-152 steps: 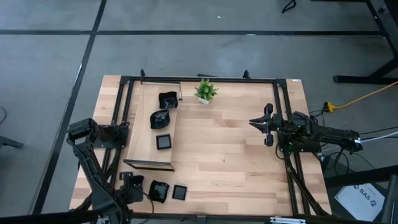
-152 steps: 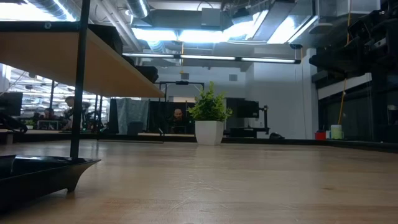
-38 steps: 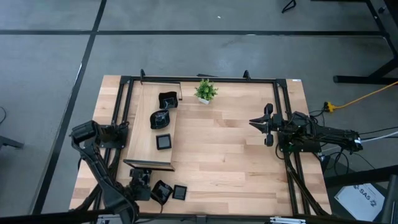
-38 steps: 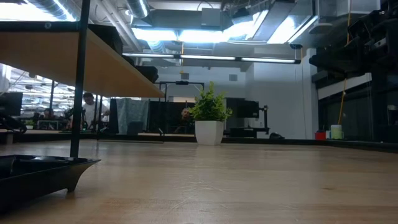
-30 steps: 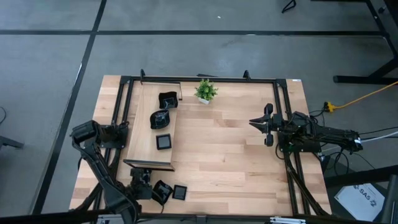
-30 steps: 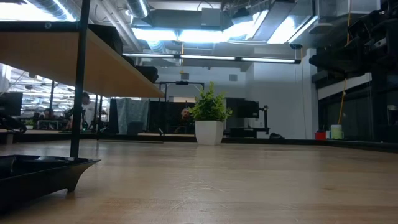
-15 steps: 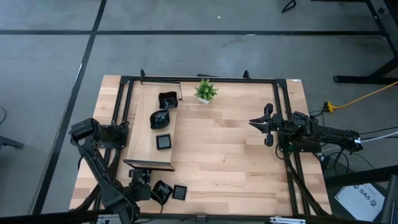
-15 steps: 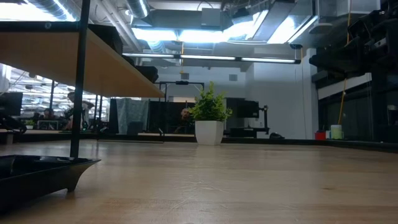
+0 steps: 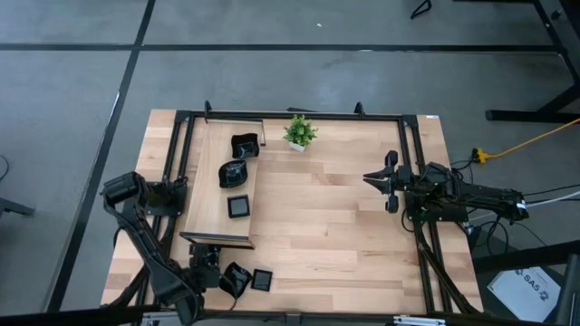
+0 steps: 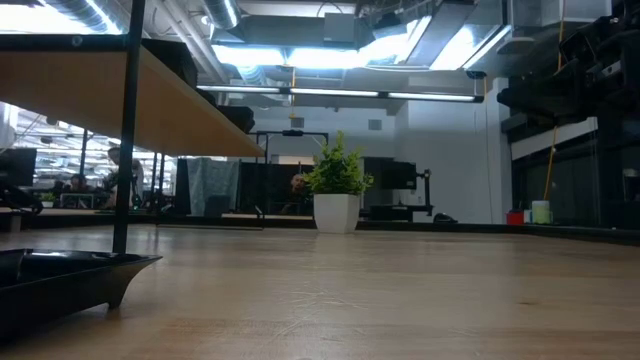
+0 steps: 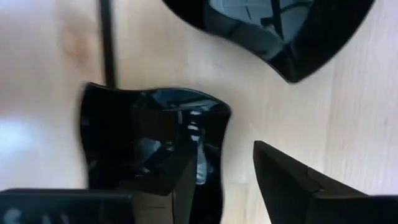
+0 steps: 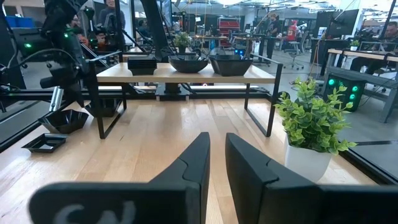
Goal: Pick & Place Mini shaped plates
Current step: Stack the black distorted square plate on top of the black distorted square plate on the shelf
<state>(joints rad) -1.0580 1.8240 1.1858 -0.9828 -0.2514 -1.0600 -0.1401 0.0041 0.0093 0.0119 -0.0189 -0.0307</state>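
Black plate (image 11: 149, 146) is lying under the left gripper (image 11: 224, 180), jaws spread, one finger over it; right gripper (image 12: 216, 163) is waiting, jaws nearly together.

From overhead you look straight down on the whole table (image 9: 308, 208) and both arms. At tabletop height you look level across the wood toward the plant (image 10: 337, 186) and the room behind. Your left wrist camera hangs very close above a plate (image 11: 149, 140). Your right wrist camera faces across the table at the shelf (image 12: 180, 73); the plant (image 12: 313, 127) and shelf also show from overhead.
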